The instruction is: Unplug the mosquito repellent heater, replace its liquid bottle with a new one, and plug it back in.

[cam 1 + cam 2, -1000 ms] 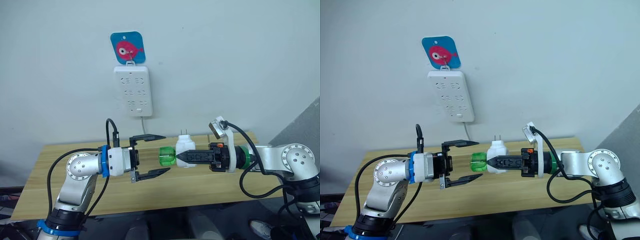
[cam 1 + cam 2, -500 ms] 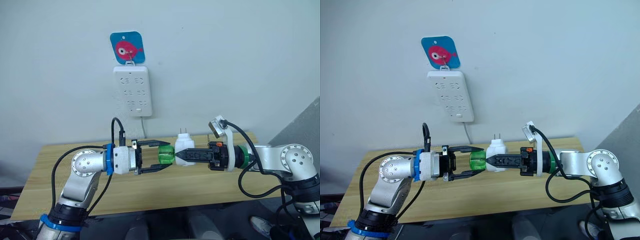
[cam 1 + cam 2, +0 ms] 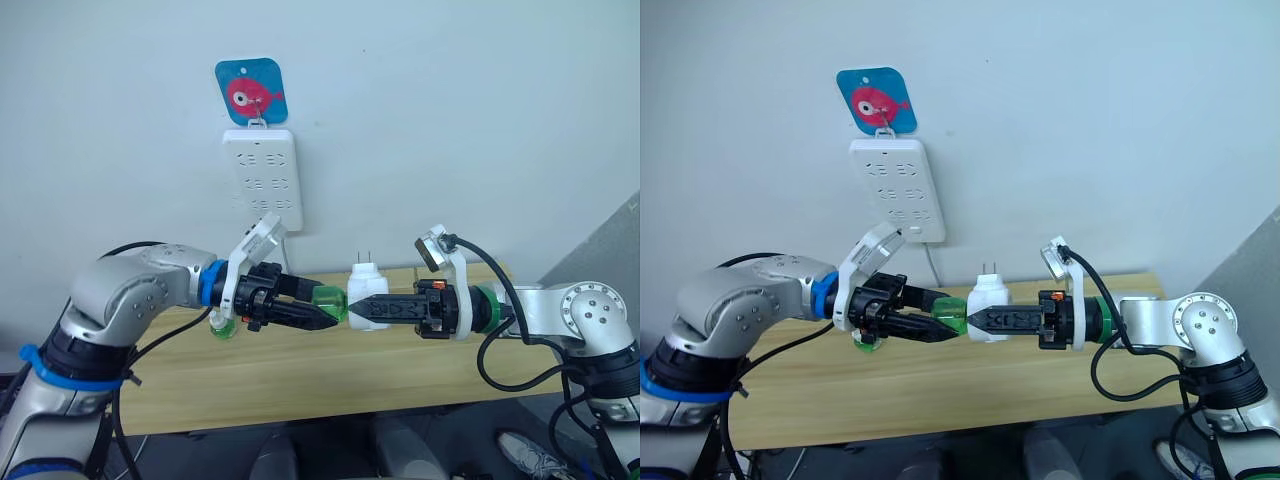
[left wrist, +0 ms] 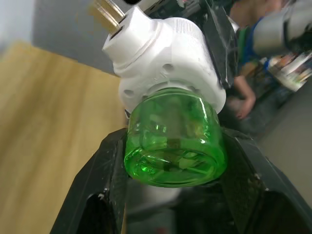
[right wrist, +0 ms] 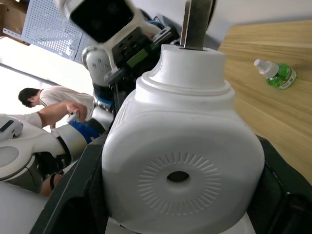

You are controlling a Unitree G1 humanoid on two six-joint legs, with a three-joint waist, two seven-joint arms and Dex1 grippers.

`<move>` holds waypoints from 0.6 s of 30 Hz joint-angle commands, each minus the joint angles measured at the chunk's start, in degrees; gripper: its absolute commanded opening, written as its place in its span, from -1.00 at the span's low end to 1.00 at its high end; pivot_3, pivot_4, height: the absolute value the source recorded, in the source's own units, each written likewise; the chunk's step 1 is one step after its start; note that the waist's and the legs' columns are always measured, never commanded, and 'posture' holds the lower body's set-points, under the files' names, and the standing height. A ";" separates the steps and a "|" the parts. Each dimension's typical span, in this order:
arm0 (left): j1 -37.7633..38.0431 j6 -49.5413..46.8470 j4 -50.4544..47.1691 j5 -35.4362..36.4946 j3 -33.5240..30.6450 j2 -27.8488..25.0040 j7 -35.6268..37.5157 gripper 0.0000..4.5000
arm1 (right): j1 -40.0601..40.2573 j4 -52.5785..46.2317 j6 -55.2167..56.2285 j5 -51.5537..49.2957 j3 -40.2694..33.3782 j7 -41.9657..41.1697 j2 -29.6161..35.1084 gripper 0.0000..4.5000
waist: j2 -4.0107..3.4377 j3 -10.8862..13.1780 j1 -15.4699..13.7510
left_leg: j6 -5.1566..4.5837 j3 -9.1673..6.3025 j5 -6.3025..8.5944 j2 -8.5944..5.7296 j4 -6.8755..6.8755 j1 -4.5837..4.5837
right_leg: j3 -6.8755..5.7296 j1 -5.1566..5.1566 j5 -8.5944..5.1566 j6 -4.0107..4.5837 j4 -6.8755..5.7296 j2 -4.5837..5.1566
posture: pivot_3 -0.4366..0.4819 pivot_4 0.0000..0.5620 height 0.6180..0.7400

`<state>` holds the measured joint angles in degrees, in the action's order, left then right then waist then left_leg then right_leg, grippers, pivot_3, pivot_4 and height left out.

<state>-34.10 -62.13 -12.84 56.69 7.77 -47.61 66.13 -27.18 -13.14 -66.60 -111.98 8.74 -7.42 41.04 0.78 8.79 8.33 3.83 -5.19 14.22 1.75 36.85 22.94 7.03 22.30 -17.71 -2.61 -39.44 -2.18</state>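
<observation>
Left gripper fingers clamped on the translucent green plastic liquid bottle, still seated in the small white rounded plastic mosquito repellent heater. Right gripper pinches the heater body from the opposite side, prongs up, held in mid-air above the light wooden table. Second green bottle with white cap stands on the table. Behind, white multi-socket power strip on the wall under a blue square hook with pink fish picture. No readable writing.

A robot lab: a person (seated) works beside a pegboard, other robot arms nearby.
</observation>
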 commanded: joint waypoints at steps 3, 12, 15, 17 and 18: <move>0.87 0.66 2.34 -2.75 -3.18 -0.95 -1.38 0.16 | 0.17 -2.03 -0.42 -1.02 -0.83 -0.90 1.95 0.36 | 0.00 0.01 0.05 | -0.04 0.00 0.03 0.02 -0.02 0.00 | 0.01 0.02 -0.01 0.02 -0.01 0.00 | -0.33 -0.61 1.00; 9.09 13.89 -0.46 -9.86 -6.23 -1.81 0.99 1.00 | 1.11 -2.06 0.72 -1.02 -0.91 0.39 1.39 0.36 | -0.01 0.03 -0.30 | -0.03 0.06 0.03 0.00 0.05 0.00 | 0.06 0.00 -0.01 0.03 0.00 0.04 | -0.32 -0.62 1.00; 12.22 20.05 -0.99 -14.07 -7.49 -1.39 -0.05 1.00 | 1.20 -1.24 1.17 -1.02 -1.08 1.50 0.92 0.36 | -0.01 0.03 -0.28 | -0.04 0.07 0.02 0.01 0.05 -0.01 | 0.08 0.01 -0.01 0.03 -0.01 0.05 | -0.32 -0.63 1.00; 15.72 28.58 -1.18 -18.21 -9.06 0.13 -0.39 1.00 | 1.17 -0.36 1.67 -1.02 -1.28 2.79 0.51 0.36 | -0.01 0.03 -0.27 | -0.04 0.06 0.03 0.01 0.04 -0.01 | 0.07 0.01 -0.01 0.03 -0.01 0.05 | -0.32 -0.63 1.00; 17.91 35.32 -1.35 -21.49 -9.25 0.69 0.55 1.00 | 1.13 0.10 1.87 -1.02 -1.43 3.34 0.30 0.36 | -0.01 0.03 -0.28 | -0.04 0.08 0.03 0.01 0.03 -0.02 | 0.08 0.00 -0.01 0.04 -0.01 0.06 | -0.31 -0.63 1.00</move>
<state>-17.98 -36.39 -12.85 39.46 0.38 -47.53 65.74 -25.76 -12.93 -65.64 -111.46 8.65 -4.65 41.82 0.77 8.82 8.05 3.80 -5.09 14.24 1.76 36.88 22.94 7.13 22.32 -17.72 -2.57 -39.46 -2.10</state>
